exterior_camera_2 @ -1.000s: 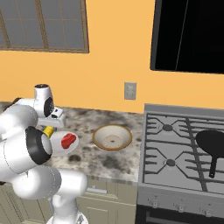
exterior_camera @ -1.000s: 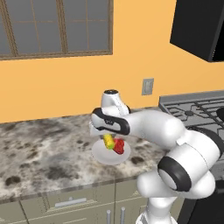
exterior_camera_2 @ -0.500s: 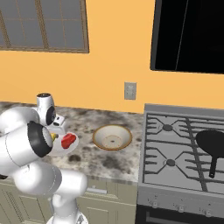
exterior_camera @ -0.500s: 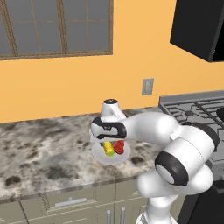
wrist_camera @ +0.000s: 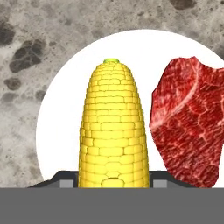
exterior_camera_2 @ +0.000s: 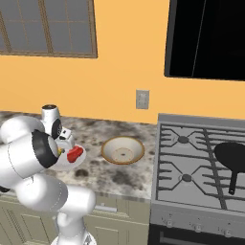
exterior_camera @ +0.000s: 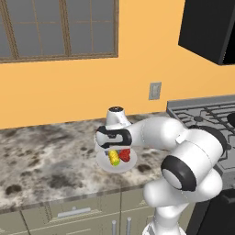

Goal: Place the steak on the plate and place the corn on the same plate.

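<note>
Gripper [wrist_camera: 113, 183]: I see its jaws clamped on the corn [wrist_camera: 113, 135], a yellow cob of bumpy kernels with a green tip, held over the plate [wrist_camera: 61, 127]. Steak [wrist_camera: 186, 127]: marbled red lump, on the plate just beside the corn. Plate: plain white, round, on the speckled counter [wrist_camera: 39, 39]; brown-rimmed bowl [exterior_camera_2: 123, 150] nearby.

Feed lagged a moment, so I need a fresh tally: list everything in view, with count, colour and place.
corn: one, yellow, in the tool over the plate
steak: one, red, on the plate beside the corn
plate: one, white, on the counter
bowl: one, tan-rimmed, on the counter right of the plate
pan: one, black, on the stove
stove: one, grey, right of the counter
counter: one, speckled stone
outlet: one, on the wall
tool: one, shut on the corn
</note>
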Controlling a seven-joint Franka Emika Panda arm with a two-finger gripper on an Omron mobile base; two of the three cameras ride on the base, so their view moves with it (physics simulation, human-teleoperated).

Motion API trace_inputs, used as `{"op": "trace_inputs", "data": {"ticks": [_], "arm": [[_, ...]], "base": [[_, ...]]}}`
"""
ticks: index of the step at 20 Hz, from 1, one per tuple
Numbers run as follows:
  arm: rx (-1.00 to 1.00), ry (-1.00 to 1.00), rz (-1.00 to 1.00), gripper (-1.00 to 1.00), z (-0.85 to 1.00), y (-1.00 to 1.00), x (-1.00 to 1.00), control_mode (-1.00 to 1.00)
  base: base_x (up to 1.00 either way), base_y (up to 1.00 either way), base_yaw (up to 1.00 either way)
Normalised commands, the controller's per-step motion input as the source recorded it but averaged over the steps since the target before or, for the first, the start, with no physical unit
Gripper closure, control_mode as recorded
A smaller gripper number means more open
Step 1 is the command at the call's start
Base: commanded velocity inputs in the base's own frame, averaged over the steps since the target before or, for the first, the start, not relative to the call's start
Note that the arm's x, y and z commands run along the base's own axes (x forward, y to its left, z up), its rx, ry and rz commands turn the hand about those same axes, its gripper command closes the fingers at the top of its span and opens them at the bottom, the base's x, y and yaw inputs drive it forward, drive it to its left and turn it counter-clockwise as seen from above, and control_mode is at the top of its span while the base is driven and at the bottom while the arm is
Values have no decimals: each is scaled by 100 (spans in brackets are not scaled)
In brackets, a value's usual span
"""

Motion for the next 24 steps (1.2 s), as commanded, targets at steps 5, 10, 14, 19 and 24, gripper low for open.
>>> {"op": "trace_inputs", "data": {"ticks": [5, 10, 14, 19, 24], "arm": [[0, 0, 0, -100, 0, 0, 0, -100], [0, 0, 0, -100, 14, 0, 0, -100], [0, 0, 0, -100, 45, 0, 0, -100], [0, 0, 0, -100, 51, -27, -46, -100], [0, -6, 0, -100, 31, -77, -100, -100]], "base": [[0, 0, 0], [0, 0, 0], [0, 0, 0], [0, 0, 0], [0, 0, 0]]}}
